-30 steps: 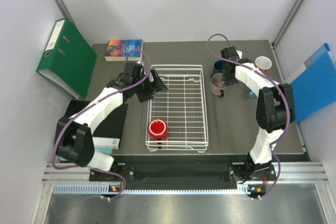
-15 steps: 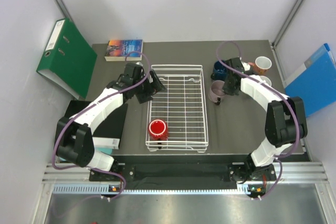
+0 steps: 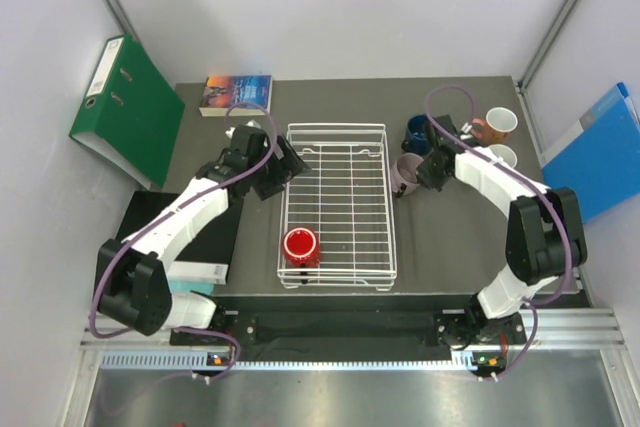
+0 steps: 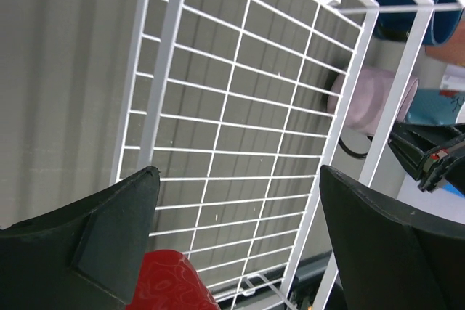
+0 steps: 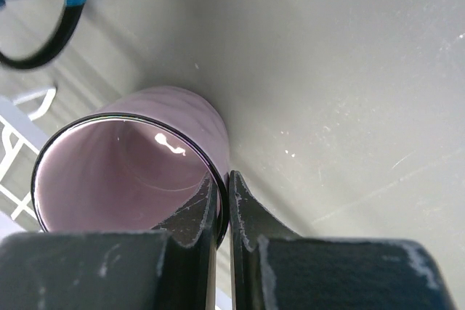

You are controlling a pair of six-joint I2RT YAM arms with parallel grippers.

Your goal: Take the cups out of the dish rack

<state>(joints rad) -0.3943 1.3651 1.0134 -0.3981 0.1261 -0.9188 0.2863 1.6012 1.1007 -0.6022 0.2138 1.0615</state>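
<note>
The white wire dish rack [image 3: 338, 147] lies mid-table, and a red cup [image 3: 299, 245] stands upside down in its near left corner. My left gripper [image 3: 290, 172] hovers open over the rack's far left edge. In the left wrist view its jaws [image 4: 238, 179] are wide apart above the grid [image 4: 240, 107], with the red cup [image 4: 171, 281] just below. My right gripper [image 3: 425, 172] is shut on the rim of the pale mauve cup [image 3: 406, 173], which tilts beside the rack's right side. In the right wrist view the fingers [image 5: 224, 186] pinch its wall [image 5: 167, 114].
A dark blue cup [image 3: 418, 131] and a salmon-pink cup [image 3: 497, 123] stand at the back right, with another cup [image 3: 503, 155] half hidden by my right arm. A green binder [image 3: 125, 107], a book [image 3: 237, 93], a blue folder [image 3: 600, 152] and a black pad [image 3: 210, 237] ring the table.
My right arm has swung nearer and carried the mauve cup slightly toward the rack. The left gripper has drawn back a little to the left, still open.
</note>
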